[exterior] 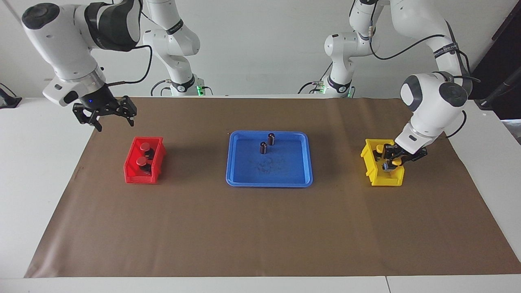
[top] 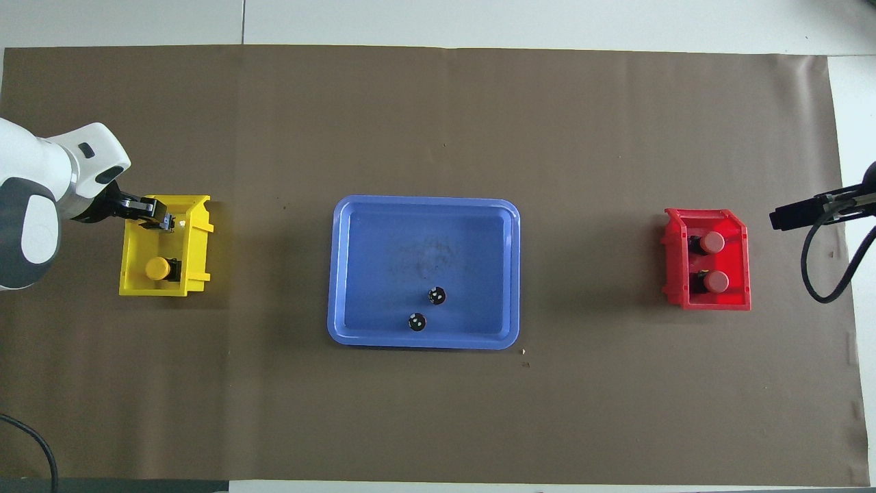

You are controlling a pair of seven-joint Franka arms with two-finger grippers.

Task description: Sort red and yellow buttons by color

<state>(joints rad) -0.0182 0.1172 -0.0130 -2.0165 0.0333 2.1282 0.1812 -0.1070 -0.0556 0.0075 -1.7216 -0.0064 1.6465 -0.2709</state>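
Now we are holding a yellow-capped push button [exterior: 397,162] clamped in our left gripper [exterior: 391,162] inside the yellow plastic bin [exterior: 371,167], beside another yellow button [top: 157,268]. Our right gripper [exterior: 106,119] is hanging spread wide, empty, above the brown paper mat [exterior: 260,228] near the red plastic bin [exterior: 131,173], which is holding two red-capped buttons [top: 712,242].
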